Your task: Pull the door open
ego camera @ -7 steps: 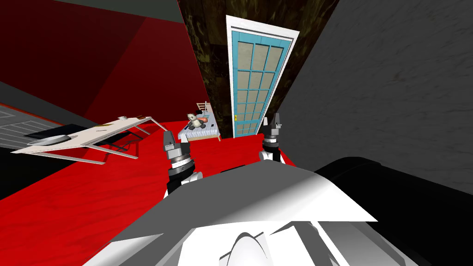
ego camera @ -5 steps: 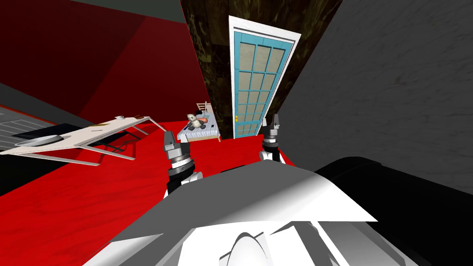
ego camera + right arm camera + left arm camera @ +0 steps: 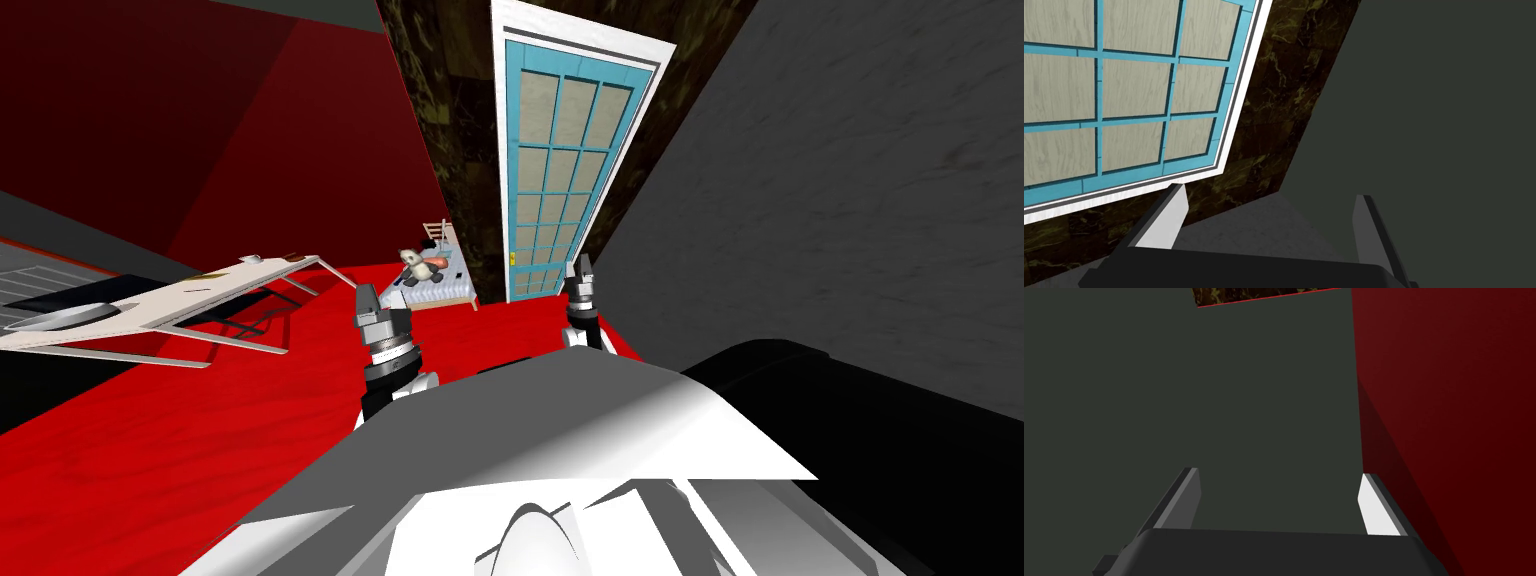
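The door (image 3: 562,150) is light blue with a grid of pale panels in a white frame, and it stands shut in a dark marbled wall ahead. A small yellow handle (image 3: 513,257) sits low on its left edge. My right gripper (image 3: 580,270) is raised before the door's lower right corner, some way short of it. In the right wrist view the right gripper (image 3: 1271,220) is open with nothing between its fingers, and the door (image 3: 1124,90) lies beyond its fingertips. My left gripper (image 3: 368,298) is held up to the left, and the left gripper (image 3: 1279,503) is open and empty.
A grey wall (image 3: 820,200) runs close along my right. A white table (image 3: 170,300) stands at the left on the red floor (image 3: 200,430). A bed (image 3: 430,285) with a stuffed toy (image 3: 412,262) lies left of the door.
I have moved closer to the door, which now looks larger and higher. My right gripper has shifted slightly left and forward. The left arm has kept its pose.
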You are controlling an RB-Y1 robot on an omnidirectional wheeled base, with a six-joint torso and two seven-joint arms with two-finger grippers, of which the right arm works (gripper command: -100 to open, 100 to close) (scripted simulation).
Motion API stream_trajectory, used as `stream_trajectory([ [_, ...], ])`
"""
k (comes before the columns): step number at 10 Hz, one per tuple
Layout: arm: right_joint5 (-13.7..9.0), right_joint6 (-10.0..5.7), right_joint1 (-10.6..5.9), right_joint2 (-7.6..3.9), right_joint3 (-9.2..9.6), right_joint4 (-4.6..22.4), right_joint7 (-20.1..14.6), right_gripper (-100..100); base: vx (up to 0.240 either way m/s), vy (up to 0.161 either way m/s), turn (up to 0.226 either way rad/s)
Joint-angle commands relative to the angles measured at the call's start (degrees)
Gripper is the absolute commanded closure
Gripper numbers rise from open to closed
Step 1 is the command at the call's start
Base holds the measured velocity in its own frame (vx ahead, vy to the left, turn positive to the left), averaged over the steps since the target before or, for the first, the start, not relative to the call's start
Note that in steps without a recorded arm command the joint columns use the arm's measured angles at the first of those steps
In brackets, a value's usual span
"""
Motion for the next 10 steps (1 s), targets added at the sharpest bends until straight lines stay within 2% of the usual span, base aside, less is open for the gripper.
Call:
stream_trajectory([
  [1,1.5,-0.64,-0.52,-0.44,-0.89,2.4,2.2,-100,0.153,0.003,-0.003],
  [4,3.6,-1.50,-1.40,-1.08,-2.30,6.0,4.9,-100,0.154,0.028,-0.005],
  [7,6.5,-2.71,-2.65,-1.77,-4.29,11.1,8.9,-100,0.140,0.014,-0.005],
  [10,8.4,-3.51,-3.48,-2.08,-5.61,14.5,11.5,-100,0.132,0.006,-0.005],
])
